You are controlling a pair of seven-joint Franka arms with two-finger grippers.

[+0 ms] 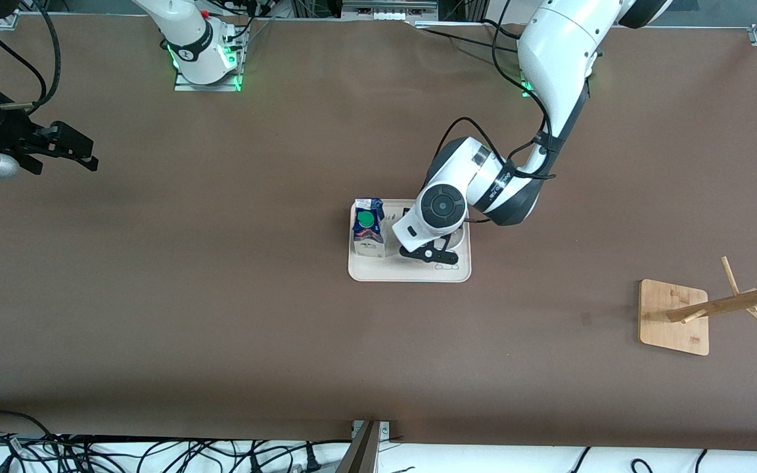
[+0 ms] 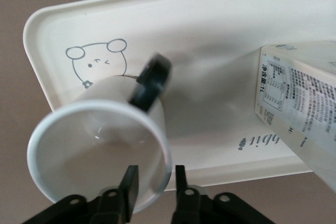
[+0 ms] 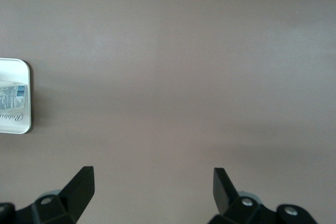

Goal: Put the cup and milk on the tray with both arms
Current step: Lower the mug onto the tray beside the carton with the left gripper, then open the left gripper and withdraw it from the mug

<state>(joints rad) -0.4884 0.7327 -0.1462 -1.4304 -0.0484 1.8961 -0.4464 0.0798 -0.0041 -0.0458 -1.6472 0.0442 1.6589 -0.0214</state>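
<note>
White cup (image 2: 100,145) rim released by left gripper (image 2: 156,184) on tray (image 2: 210,56) | right gripper (image 3: 152,187) wide, waiting

Tray (image 2: 210,35) shows part of cursive lettering, "bit" legible, plus a bunny drawing. Milk (image 2: 302,111) has fine print, unreadable.

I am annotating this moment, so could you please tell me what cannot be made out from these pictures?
- Front view: the mug is almost wholly hidden under the left arm's wrist over the tray; its smiley face shows in no view.
- Left wrist view: the milk carton is cut off by the picture's edge, and its print is too small to read.
- Left wrist view: the left tool straddles the mug's rim; it no longer presses.
- Right tool is open over bare table.
</note>
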